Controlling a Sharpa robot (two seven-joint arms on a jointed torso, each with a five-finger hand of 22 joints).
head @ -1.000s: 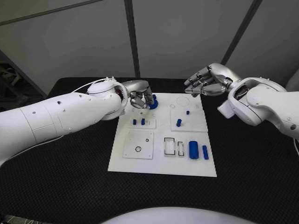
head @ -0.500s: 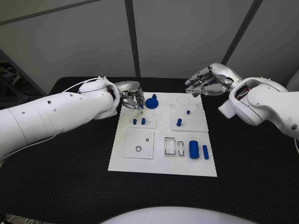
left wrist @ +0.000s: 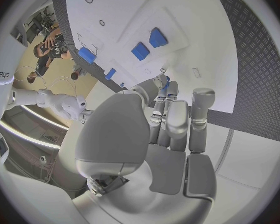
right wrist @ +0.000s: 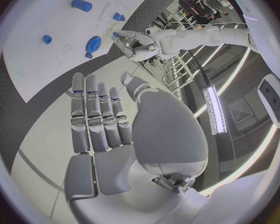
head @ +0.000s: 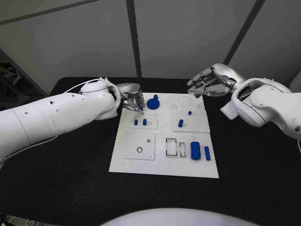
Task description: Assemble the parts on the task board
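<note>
Since a second ago the left hand [head: 133, 101] has drawn back off the round blue part [head: 153, 103] at the far left corner of the task board [head: 165, 165]; it covered that part then, and now it hangs just beside it, over the board, with the part showing whole. Its fingers are curled inward with a small blue piece at their tips, so it reads as holding that piece. The right hand [head: 210, 81] has barely shifted: it hovers over the board's far right corner, fingers straight and apart, holding nothing.

Taking the round blue part as landmark: two short blue pegs [head: 139, 122] stand just nearer than it, another small peg [head: 179, 124] sits nearer and to its right, and a larger blue cylinder [head: 194, 151] with a slim blue bar [head: 207, 153] beside it lie well apart from it, towards the board's near right. An empty ring outline [head: 184, 100] lies to its right, near the right hand.

By my judgement, the seating of the round part looks finished, and the step in hand is the move on to a fresh piece. Next, the left hand should carry the small blue piece to its matching recess.
</note>
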